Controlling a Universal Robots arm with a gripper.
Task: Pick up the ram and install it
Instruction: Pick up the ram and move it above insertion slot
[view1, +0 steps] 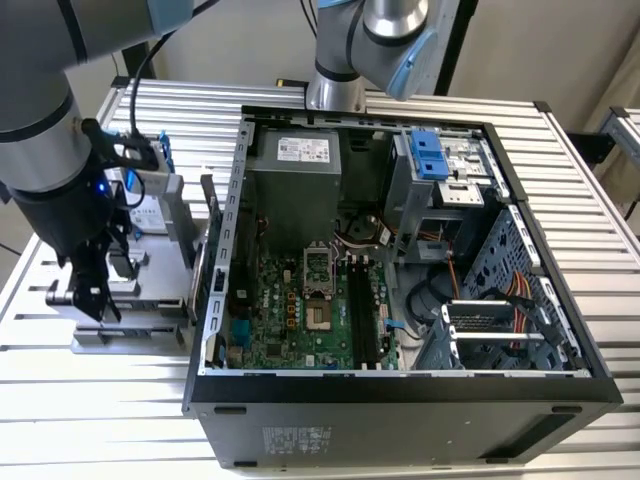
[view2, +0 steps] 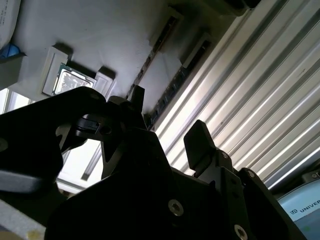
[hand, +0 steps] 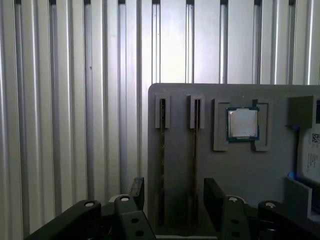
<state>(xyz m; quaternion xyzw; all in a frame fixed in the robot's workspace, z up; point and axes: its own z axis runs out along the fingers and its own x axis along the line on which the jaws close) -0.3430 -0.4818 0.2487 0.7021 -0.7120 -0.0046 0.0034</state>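
I log: ram (hand: 161, 165) dark, seen edge-on; tray (hand: 235, 175) plain matte grey; processor (hand: 243, 123) silver, green-rimmed; table (hand: 75, 100) silver with ribbed stripes; gripper (hand: 175, 192) black.

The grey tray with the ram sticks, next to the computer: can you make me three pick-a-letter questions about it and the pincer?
1. Where is the grey tray?
A inside the computer case
B on top of the case
C beside the case, on the exterior view's left

2. How many ram sticks stand in the tray?
A one
B two
C four

3. How is the pincer?
A open, holding nothing
B shut on a ram stick
C shut on the tray

Answers:
1 C, the exterior view shows it outside the case wall.
2 B, the first wrist view shows two thin sticks in side-by-side slots.
3 A, its fingers stand apart, clamping nothing.
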